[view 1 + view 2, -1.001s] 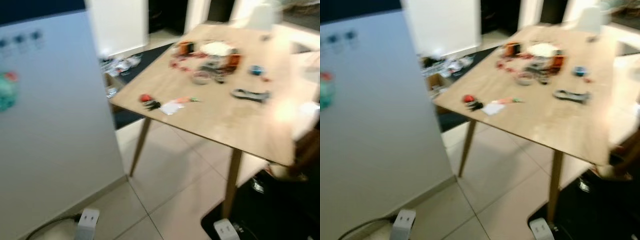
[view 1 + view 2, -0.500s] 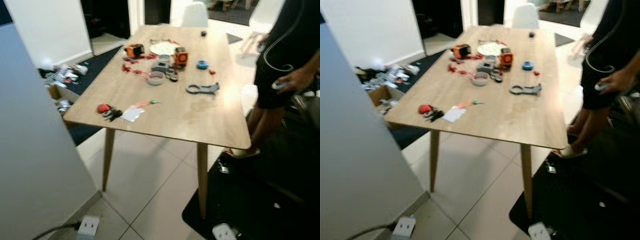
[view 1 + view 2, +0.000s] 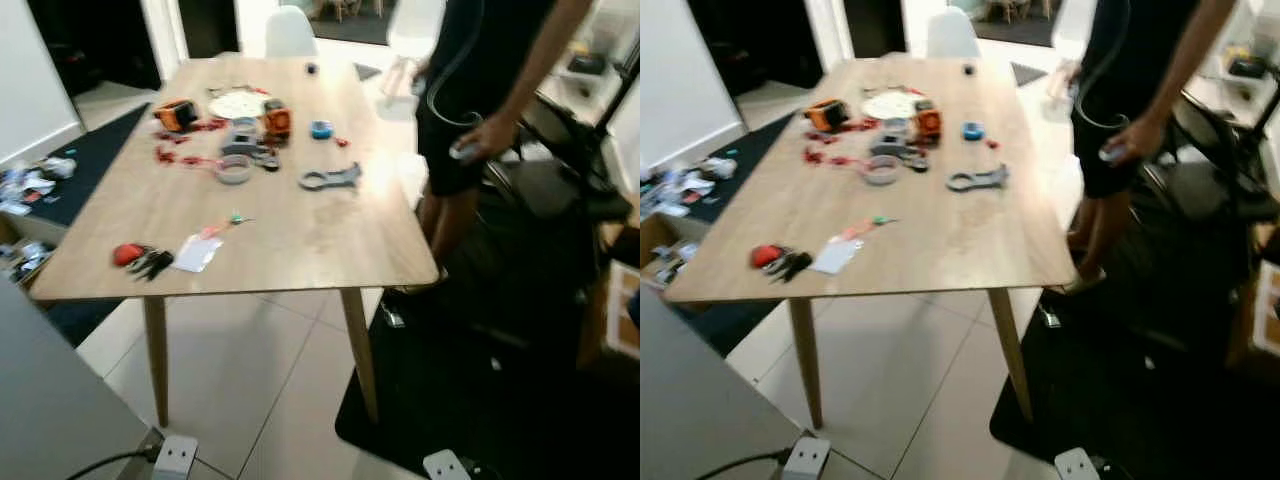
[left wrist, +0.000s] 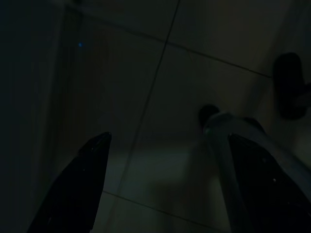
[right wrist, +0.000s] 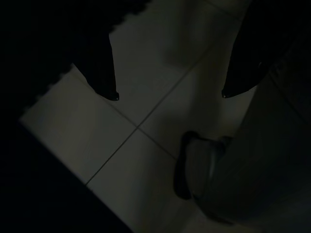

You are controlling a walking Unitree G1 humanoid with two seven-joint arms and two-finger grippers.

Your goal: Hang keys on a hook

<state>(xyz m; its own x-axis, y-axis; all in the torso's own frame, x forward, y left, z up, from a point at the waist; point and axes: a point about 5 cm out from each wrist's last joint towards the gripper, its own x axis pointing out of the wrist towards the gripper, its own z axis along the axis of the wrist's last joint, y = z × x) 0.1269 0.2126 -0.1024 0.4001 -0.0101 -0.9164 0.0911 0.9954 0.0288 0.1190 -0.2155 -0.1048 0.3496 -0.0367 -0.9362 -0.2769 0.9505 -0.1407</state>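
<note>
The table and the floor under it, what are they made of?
The table looks like light wood, or a wood-look top: pale tan with faint grain, matte with a soft sheen, on slanted wooden legs. The floor looks like glazed tile: big pale squares split by thin dark lines, a little shiny.

Before me stands a light wooden tabletop (image 3: 300,240) on slanted wooden legs (image 3: 361,352), over a floor of pale square tiles (image 3: 255,370). A dark mat (image 3: 470,400) covers the floor to my right. A white chair (image 3: 290,32) sits at the far end, with a dark doorway (image 3: 205,25) behind it. A white wall (image 3: 35,75) rises at my left, and a grey panel (image 3: 50,400) stands close by with a white part of my left arm before it
</note>
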